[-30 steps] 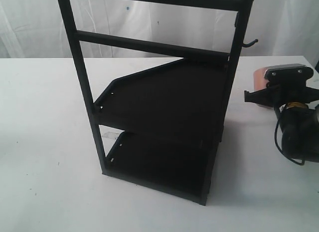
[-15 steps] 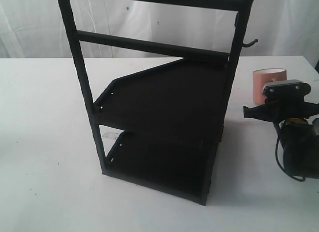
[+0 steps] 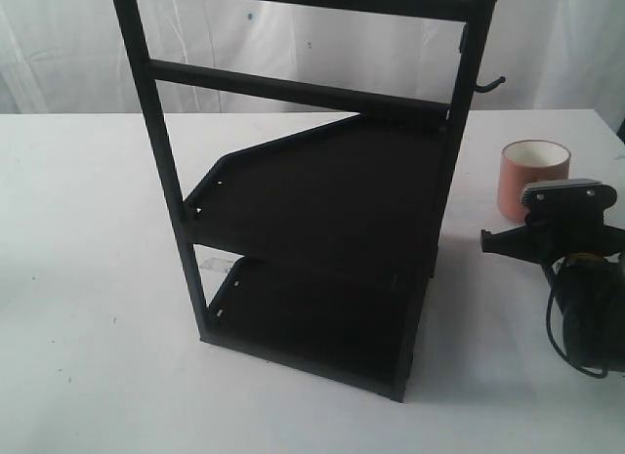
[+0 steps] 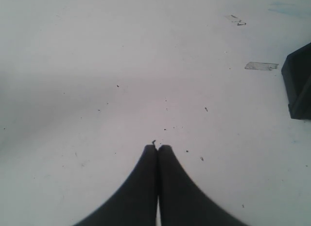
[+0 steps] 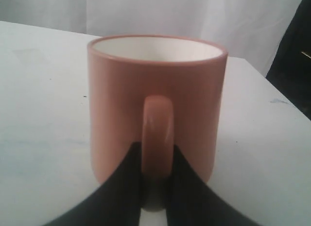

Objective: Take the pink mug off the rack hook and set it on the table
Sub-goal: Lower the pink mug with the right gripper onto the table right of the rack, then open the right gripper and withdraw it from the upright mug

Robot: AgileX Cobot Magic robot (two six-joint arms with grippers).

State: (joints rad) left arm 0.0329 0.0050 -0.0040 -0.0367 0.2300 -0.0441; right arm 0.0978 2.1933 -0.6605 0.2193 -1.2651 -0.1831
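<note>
Pink mug, glossy cylinder, has its loop handle within pincer.

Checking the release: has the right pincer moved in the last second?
Yes. The right pincer has dropped lower in the exterior view, farther from the rack hook, uncovering the pink mug.

Pink mug & R end effector lower, mug upright.

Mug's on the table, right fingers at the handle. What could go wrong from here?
1. The fingers of the right gripper closely flank the handle of the pink mug; pulling back before opening wide could drag or tip it.
2. The edge of the table lies some way behind the mug, so only a long forward shove could push it off.
</note>
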